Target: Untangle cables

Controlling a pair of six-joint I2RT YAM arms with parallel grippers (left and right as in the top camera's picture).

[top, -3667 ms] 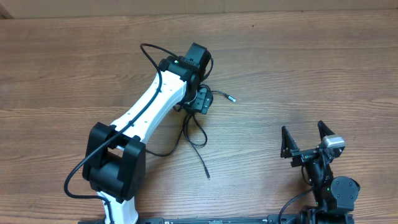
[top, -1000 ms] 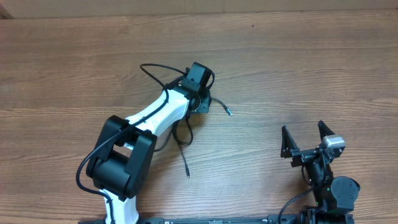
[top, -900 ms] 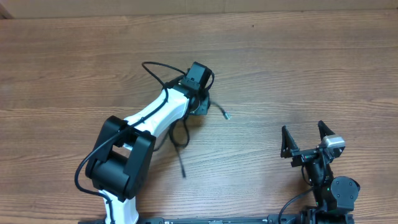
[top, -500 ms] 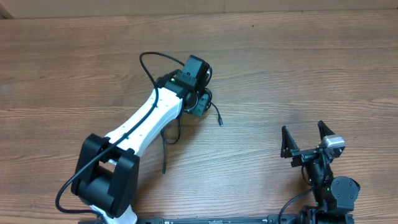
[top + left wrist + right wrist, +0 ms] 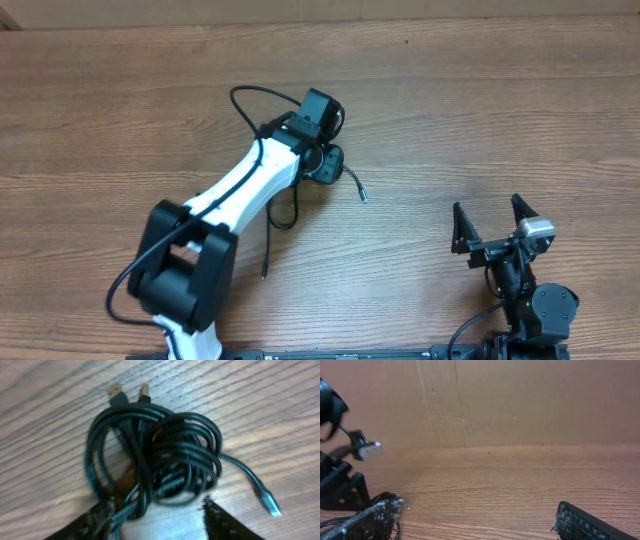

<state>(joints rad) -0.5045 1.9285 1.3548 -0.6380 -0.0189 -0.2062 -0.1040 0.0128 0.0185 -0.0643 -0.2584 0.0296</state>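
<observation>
The cables (image 5: 155,455) are a knotted bundle of thin black cords lying on the wooden table. Two plug ends (image 5: 130,392) stick out at the far side, and a bluish tip (image 5: 267,502) trails off to the right. My left gripper (image 5: 157,505) is open right above the bundle's near edge, with a few strands running beside its left finger. In the overhead view the left gripper (image 5: 325,165) covers the knot. One tail (image 5: 355,185) runs right and another (image 5: 268,250) runs down-left. My right gripper (image 5: 490,225) is open and empty, far to the right.
The left arm's own thick black wire (image 5: 245,100) arcs above the forearm. A brown cardboard wall (image 5: 480,400) stands behind the table's far edge. The right gripper's fingers (image 5: 470,520) frame bare wood.
The left arm has swung and pulled the bundle. The long tail has slid left and the short tipped tail has shifted slightly. The right arm has not moved.
</observation>
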